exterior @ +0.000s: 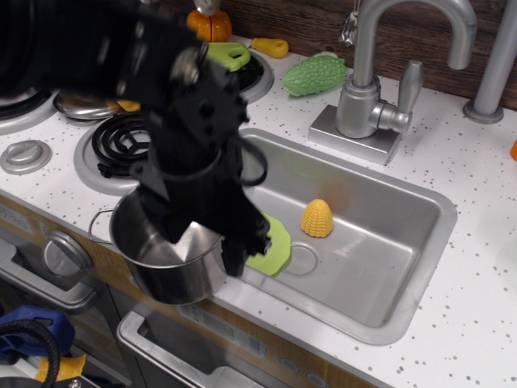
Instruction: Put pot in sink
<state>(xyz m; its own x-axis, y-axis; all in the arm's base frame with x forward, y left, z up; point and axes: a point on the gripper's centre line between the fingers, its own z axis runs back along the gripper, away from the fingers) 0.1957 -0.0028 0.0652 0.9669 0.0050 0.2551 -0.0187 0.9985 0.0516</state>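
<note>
The pot [166, 271] is tall shiny steel and stands upright at the counter's front edge, just left of the sink [388, 242]; its left wire handle [101, 226] shows. My black gripper [202, 242] has come down over the pot's right rim. One finger [237, 257] is outside the wall on the sink side and the other [167, 225] reaches inside the pot. The jaws look open and straddle the rim. The arm hides most of the pot's opening.
A yellow toy corn [317, 218] and a green flat piece [273, 246] lie in the sink next to the drain. The faucet [367, 89] stands behind the sink. A black coil burner [121, 141] is behind the pot, a green bumpy vegetable [315, 73] further back.
</note>
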